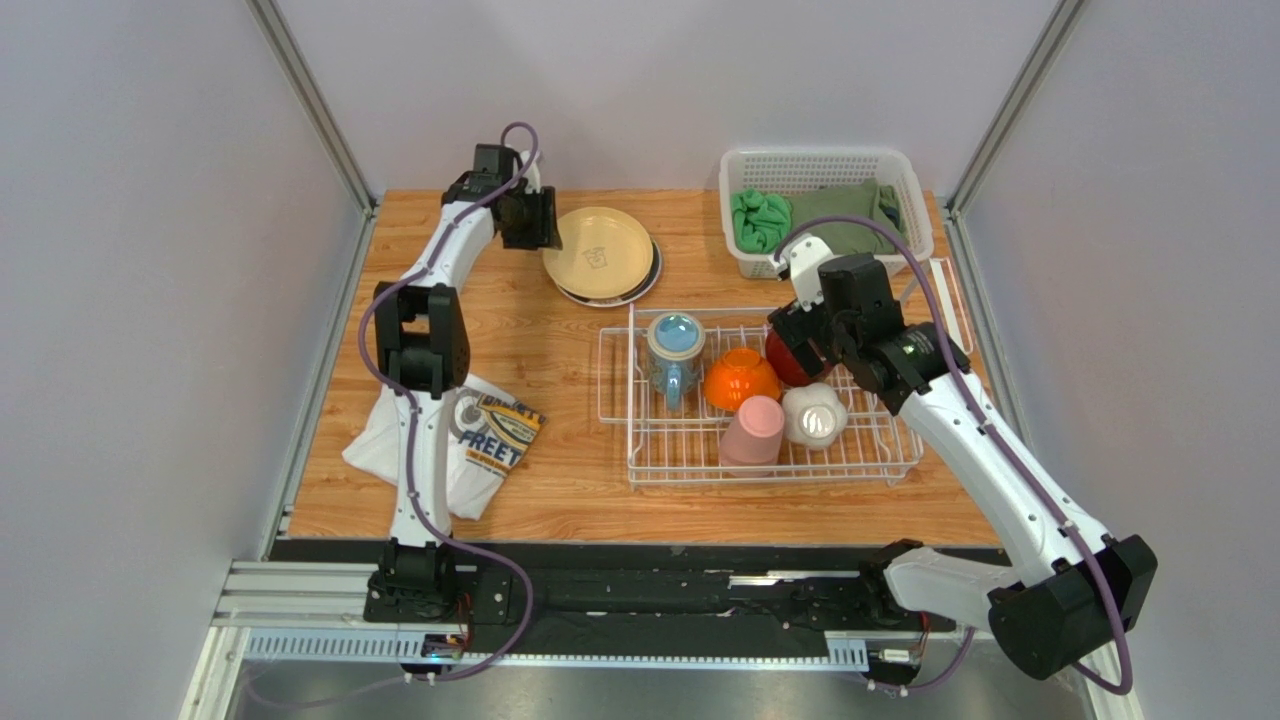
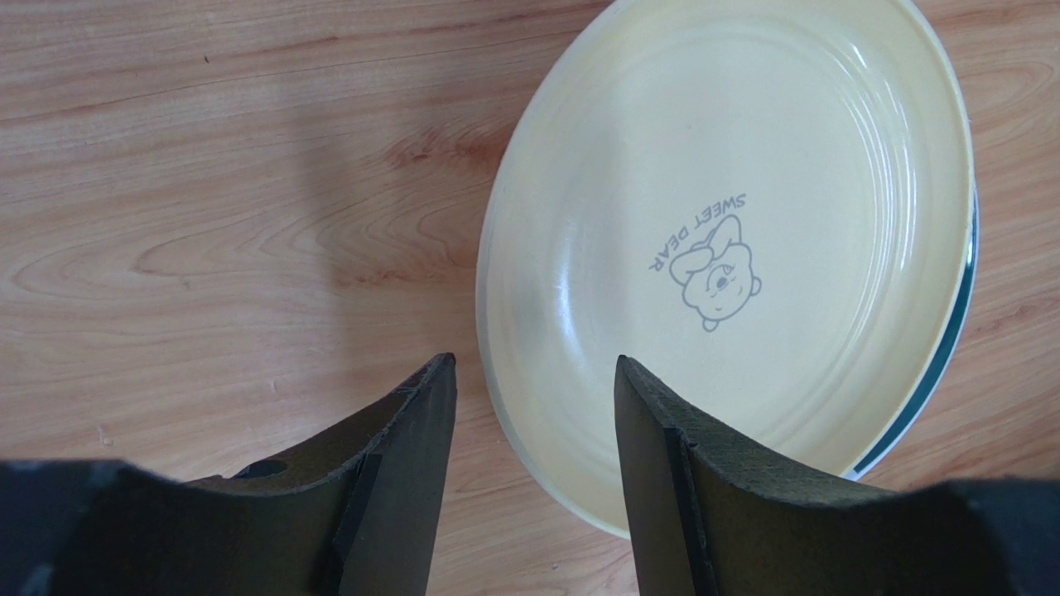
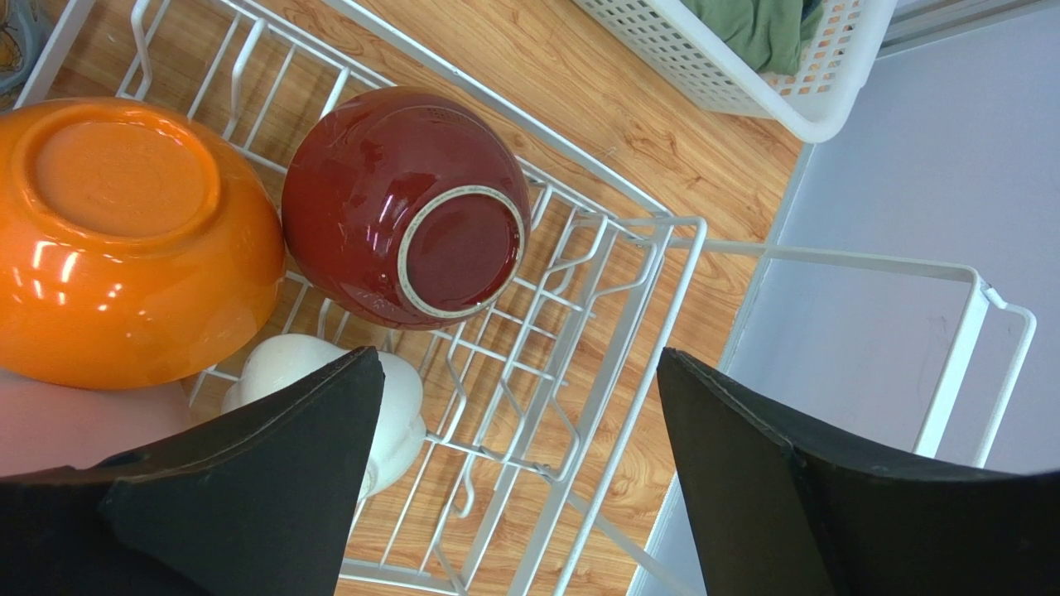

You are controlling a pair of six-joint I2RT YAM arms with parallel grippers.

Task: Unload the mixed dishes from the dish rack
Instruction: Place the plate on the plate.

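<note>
1. Dark red bowl [image 3: 404, 205] is sitting in the far right corner of the dish rack [image 1: 766, 477], tipped over with its foot ring facing up toward the right wrist camera.
2. Right gripper [image 3: 520, 373] is hovering over that same corner of the rack, fingers spread wide and holding nothing.
3. Key relation: in the right wrist view the bowl is lying ahead of the fingertips and off toward the left finger, not centred in the gap. I'm judging the gripper needs a shift that way before closing on the rim.
4. Right arm is clearly the nearer one. Left gripper [image 2: 533, 373] is working outside the rack, beyond its far left corner, at the stack of tan plates [image 1: 598, 252]. Its fingers are parted with the top plate's rim showing between them, and nothing looks clamped.
5. Other dishes are crowding the bowl inside the rack:
   - orange bowl [image 1: 739, 378] is touching or just beside it toward the rack's middle
   - small white bowl [image 1: 813, 416] is sitting nearer the rack's front
   - pink cup [image 1: 753, 431] is standing at the front
   - light-blue mug [image 1: 675, 353] is standing on the left side
</note>
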